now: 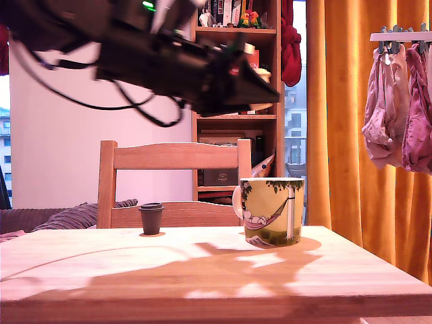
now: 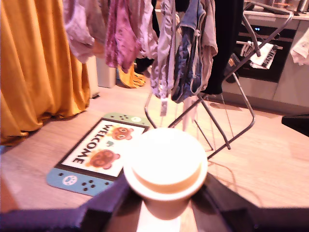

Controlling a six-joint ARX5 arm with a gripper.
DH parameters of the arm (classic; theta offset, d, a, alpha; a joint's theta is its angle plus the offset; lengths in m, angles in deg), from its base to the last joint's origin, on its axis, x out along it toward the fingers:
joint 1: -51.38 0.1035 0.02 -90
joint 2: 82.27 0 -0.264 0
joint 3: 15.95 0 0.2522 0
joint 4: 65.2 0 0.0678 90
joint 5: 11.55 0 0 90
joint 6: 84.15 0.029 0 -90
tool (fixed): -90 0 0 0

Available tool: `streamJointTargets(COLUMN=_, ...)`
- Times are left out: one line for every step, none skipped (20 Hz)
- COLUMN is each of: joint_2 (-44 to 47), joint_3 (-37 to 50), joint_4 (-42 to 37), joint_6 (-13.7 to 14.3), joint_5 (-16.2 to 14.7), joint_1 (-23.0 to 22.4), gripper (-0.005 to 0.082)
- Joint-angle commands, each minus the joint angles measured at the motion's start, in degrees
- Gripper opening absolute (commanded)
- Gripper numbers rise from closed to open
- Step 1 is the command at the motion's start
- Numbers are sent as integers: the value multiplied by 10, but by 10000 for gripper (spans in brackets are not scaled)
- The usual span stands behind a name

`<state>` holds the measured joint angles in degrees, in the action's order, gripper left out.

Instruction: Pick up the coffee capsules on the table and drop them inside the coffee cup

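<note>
Claw (image 2: pixel 166 212) was clamped on the cream capsule (image 2: pixel 165 166), rim outward, carried high above the counter (image 1: pixel 202 270), presumably to clear the cup's lip before a drop. Printed with a hammock scene, the cup (image 1: pixel 272 210) stood toward the exterior view's right. Well apart to its left sat the dark capsule (image 1: pixel 151 218), tapered and upright.

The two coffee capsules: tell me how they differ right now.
The dark capsule stands on the table, left of the coffee cup in the exterior view; the cream capsule is off the table, clamped in the claw, as the wrist view shows. The dark capsule is brown-black; the cream capsule is pale beige. The dark capsule sits free; the cream capsule is gripped. Both are small, tapered and rimmed.
</note>
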<state>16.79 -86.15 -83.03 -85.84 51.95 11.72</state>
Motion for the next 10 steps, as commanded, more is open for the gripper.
streamJointTargets(joint_2=22, joint_3=-27, joint_4=18, joint_6=2, joint_5=3, joint_1=-2, gripper=158)
streamJointTargets(joint_2=32, joint_3=-42, joint_4=36, joint_6=2, joint_5=4, joint_1=-2, gripper=159)
streamJointTargets(joint_2=41, joint_3=-58, joint_4=54, joint_6=2, joint_5=5, joint_1=-2, gripper=164)
streamJointTargets(joint_2=51, joint_3=-73, joint_4=70, joint_6=2, joint_5=9, joint_1=-2, gripper=164)
streamJointTargets(joint_2=60, joint_3=-86, joint_4=85, joint_6=2, joint_5=11, joint_1=-2, gripper=164)
streamJointTargets(joint_2=68, joint_3=-100, joint_4=103, joint_6=2, joint_5=11, joint_1=-2, gripper=164)
streamJointTargets(joint_2=77, joint_3=-112, joint_4=121, joint_6=2, joint_5=11, joint_1=-2, gripper=164)
streamJointTargets(joint_2=85, joint_3=-123, joint_4=143, joint_6=2, joint_5=15, joint_1=-3, gripper=164)
streamJointTargets(joint_2=91, joint_3=-133, joint_4=161, joint_6=2, joint_5=15, joint_1=-3, gripper=164)
streamJointTargets(joint_2=98, joint_3=-142, joint_4=178, joint_6=2, joint_5=15, joint_1=-3, gripper=164)
